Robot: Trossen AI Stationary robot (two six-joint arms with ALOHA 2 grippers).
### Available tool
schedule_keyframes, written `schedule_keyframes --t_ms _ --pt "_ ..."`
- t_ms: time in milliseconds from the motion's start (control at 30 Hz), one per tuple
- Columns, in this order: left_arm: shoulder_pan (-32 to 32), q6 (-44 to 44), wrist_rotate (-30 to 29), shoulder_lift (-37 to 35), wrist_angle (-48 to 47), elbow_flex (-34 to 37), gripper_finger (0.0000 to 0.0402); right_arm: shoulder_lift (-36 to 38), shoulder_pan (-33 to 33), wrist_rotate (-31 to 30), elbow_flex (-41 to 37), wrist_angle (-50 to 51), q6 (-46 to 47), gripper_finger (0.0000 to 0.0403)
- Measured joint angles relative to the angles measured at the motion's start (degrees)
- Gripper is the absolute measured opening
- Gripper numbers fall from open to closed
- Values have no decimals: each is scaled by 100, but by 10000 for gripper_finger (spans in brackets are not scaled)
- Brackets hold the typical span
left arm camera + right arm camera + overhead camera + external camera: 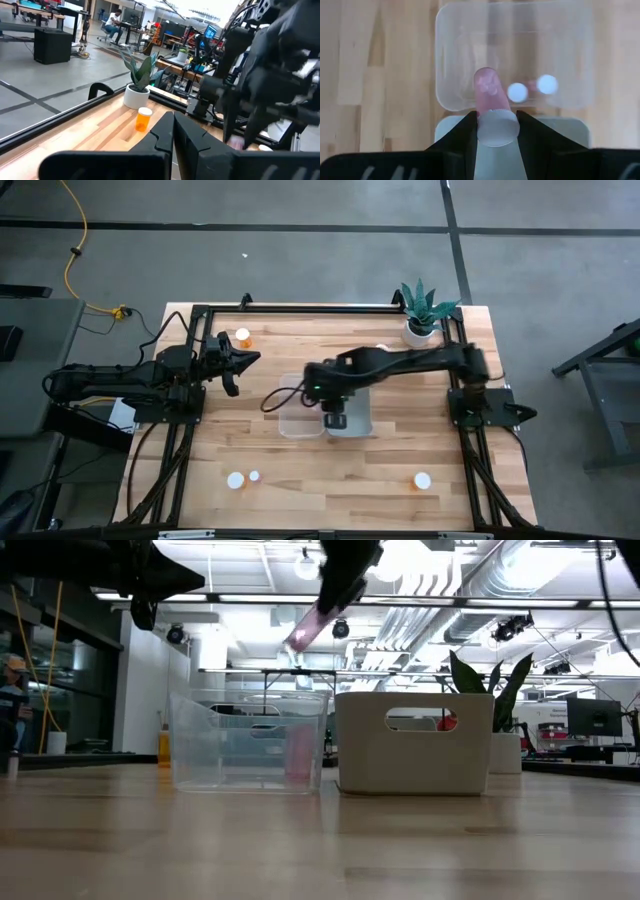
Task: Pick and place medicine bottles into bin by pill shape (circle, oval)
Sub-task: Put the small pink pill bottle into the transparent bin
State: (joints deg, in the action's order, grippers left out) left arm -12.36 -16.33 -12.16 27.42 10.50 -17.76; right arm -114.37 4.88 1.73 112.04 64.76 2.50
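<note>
Nearest the overhead camera, the right gripper (335,418) hangs above the table's middle, over the seam between the clear bin (300,406) and white bin (360,418), its arm reaching in from 3 o'clock. Its fingers are partly closed on a pinkish bottle (490,99) with a white cap (497,128), tilted base-down toward the clear bin, where 2 capped bottles (517,92) already lie. Loose bottles stand at 11 o'clock (243,336), 7 o'clock (236,479) and 5 o'clock (422,480). Waiting at 9 o'clock, the left gripper (235,365) is fully closed, empty.
</note>
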Motion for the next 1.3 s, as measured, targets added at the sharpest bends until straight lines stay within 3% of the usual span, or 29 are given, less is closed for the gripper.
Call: schedule_keyframes --t_ms 167,367,567,767,1300 --pt "13 -208 72 18 -49 0 0 -711 -81 322 570 151 -253 99" --pt "102 -559 1017 506 -214 -1 0 -808 -202 77 921 143 -406 99" --pt "565 -148 920 1322 -159 -348 0 -802 -449 -122 1166 229 -398 99" --pt "728 -60 409 2031 -137 -627 0 -802 -578 -150 1177 172 -456 99" --pt "717 -149 484 3167 658 -708 0 -802 -576 -41 1177 -423 -645 99"
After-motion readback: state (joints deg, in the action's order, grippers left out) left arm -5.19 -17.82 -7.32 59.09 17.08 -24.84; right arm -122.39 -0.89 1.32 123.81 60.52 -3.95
